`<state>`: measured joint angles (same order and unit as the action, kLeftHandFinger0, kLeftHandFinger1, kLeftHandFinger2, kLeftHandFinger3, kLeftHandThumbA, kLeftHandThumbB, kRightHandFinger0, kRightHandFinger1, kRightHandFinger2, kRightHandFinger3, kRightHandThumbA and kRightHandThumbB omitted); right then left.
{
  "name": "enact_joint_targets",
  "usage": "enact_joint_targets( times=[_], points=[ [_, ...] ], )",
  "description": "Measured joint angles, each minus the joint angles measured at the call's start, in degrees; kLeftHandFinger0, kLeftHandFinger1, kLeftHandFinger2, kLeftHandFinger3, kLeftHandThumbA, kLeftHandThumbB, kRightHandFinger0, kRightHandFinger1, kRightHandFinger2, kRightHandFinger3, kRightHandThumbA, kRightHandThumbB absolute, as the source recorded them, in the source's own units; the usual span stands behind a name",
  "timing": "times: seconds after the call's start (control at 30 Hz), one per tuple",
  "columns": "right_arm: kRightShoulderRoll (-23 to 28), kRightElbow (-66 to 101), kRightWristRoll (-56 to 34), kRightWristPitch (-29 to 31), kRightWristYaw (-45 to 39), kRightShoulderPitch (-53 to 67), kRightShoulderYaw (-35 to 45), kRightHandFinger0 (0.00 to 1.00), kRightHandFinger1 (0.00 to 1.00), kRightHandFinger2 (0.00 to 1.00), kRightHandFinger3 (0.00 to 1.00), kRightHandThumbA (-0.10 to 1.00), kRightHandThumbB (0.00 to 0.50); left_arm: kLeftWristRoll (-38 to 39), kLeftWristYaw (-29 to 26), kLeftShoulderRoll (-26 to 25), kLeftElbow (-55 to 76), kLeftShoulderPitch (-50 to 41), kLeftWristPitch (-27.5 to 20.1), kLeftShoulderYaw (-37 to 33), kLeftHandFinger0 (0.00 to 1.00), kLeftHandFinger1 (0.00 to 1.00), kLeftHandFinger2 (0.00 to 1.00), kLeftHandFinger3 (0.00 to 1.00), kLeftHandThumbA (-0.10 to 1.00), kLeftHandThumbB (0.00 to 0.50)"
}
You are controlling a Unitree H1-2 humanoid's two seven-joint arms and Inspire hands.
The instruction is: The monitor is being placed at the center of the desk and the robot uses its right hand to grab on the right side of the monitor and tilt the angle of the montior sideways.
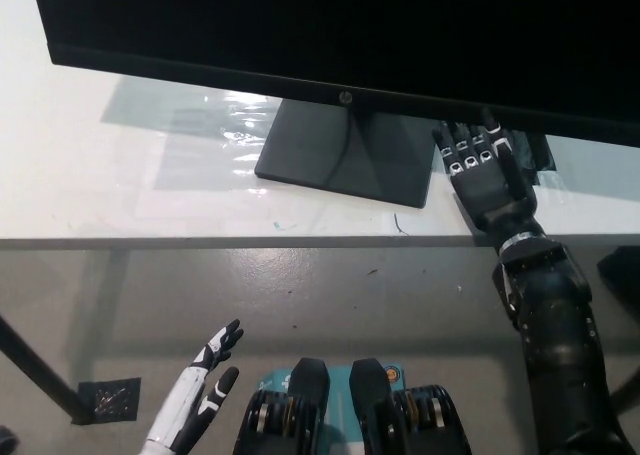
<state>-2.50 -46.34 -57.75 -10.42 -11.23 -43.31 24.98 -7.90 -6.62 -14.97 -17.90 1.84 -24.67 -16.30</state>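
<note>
right hand [484, 175] under monitor [330, 35] edge

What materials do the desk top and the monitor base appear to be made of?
The desk top looks like white laminate or painted board: it mirrors the screen's shadow and gives bright glints, and the floor shows only beyond its front edge. The monitor base looks like matte dark grey plastic or painted metal; its flat surface shows no glare.

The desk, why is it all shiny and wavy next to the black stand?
Head view: light glares off the white desk in a rippled bright patch left of the monitor stand; the monitor screen is off, plain black; the right robot hand is dark but sharp.
</note>
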Motion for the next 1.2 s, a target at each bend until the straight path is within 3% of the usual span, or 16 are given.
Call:
enact_joint_targets(
  times=[0.53, 0.7, 0.87, 1.1, 1.2],
  points=[
    [1.31, -8.29, 3.17, 2.79, -4.36, -3.79, 2.97, 1.0, 1.0, 1.0, 1.0, 1.0, 0.391, 0.01, -0.85, -0.08, 0.0, -0.01, 0.0, -0.4, 1.0, 1.0, 1.0, 1.0, 1.0, 0.354],
    [2.25, -12.95, 4.46, 3.7, -5.44, -6.02, 3.98, 1.0, 1.0, 1.0, 1.0, 1.0, 0.369, 0.02, -0.86, -0.11, 0.0, -0.04, 0.0, -0.46, 1.0, 1.0, 1.0, 1.0, 1.0, 0.347],
    [3.56, -19.26, 5.58, 5.2, -6.27, -9.34, 4.85, 1.0, 1.0, 1.0, 1.0, 1.0, 0.402, 0.04, -0.85, -0.15, 0.01, -0.03, 0.0, -0.61, 1.0, 1.0, 1.0, 1.0, 1.0, 0.371],
    [5.41, -26.53, 6.95, 7.69, -7.0, -13.35, 6.24, 1.0, 1.0, 1.0, 1.0, 1.0, 0.414, 0.05, -0.87, -0.16, 0.01, -0.05, 0.0, -0.62, 1.0, 1.0, 1.0, 1.0, 1.0, 0.361],
    [5.66, -27.97, 7.28, 8.39, -7.02, -14.36, 6.73, 1.0, 1.0, 1.0, 1.0, 1.0, 0.386, 0.03, -0.87, -0.16, 0.0, -0.06, 0.0, -0.61, 1.0, 1.0, 1.0, 1.0, 1.0, 0.367]
  ],
)
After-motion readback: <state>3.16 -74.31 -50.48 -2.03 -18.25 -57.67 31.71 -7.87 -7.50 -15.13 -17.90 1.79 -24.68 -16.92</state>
